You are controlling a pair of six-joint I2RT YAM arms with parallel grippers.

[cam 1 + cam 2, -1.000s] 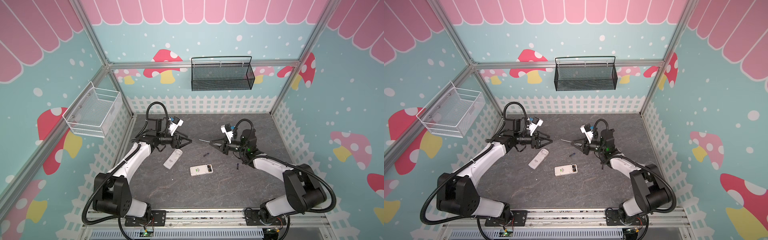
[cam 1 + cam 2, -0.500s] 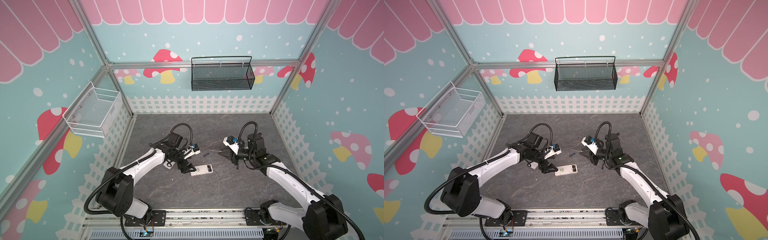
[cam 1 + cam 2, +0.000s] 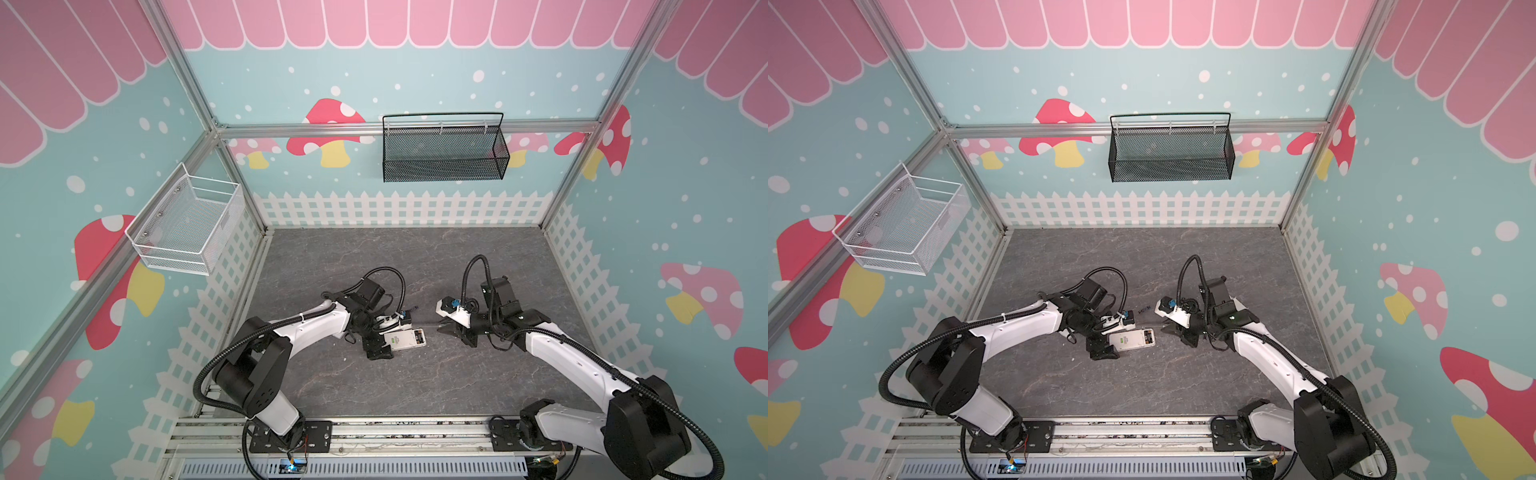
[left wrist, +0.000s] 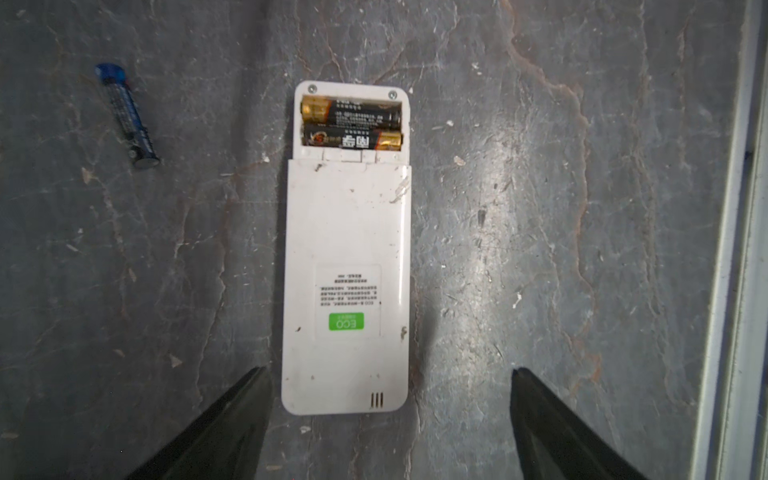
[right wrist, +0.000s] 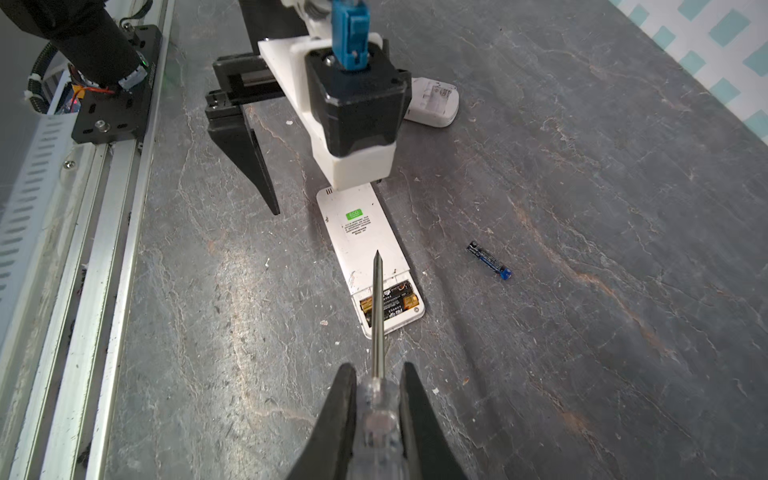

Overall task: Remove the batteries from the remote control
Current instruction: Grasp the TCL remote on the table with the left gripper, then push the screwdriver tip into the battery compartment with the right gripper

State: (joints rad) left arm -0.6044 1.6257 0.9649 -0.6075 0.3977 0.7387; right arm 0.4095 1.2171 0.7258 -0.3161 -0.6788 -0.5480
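Left wrist view: looking down on two black batteries (image 4: 357,114) with gold ends, finding them seated side by side in the open compartment (image 4: 353,89) at one end of the white remote (image 4: 345,257); noting long axes running across the remote's width, with gold ends facing opposite ways; spotting a blue battery (image 4: 126,114) lying loose on the grey table (image 4: 540,208), apart from the remote's side and level with the compartment, with length running roughly along the remote's, a little skewed; meeting the same layout in the right wrist view, batteries (image 5: 390,301) in the compartment and blue battery (image 5: 488,259) apart on the table; in both top views, finding the remote (image 3: 405,339) (image 3: 1133,340) flat near the middle of the table, long axis running roughly left to right, compartment end turned toward the right arm, so reading the seated batteries' lengths as running roughly front to back; seeing the left gripper (image 4: 388,370) spread wide and holding nothing, straddling the remote's closed end, one finger (image 4: 232,424) just beside its edge, the other well off; seeing the right gripper (image 5: 377,374) clamped on the clear handle of a screwdriver (image 5: 377,316), shaft pointing along the remote toward the left gripper, tip showing against the remote's back; not telling whether touching; glimpsing a second white remote (image 5: 432,102) on the table beyond the left gripper.
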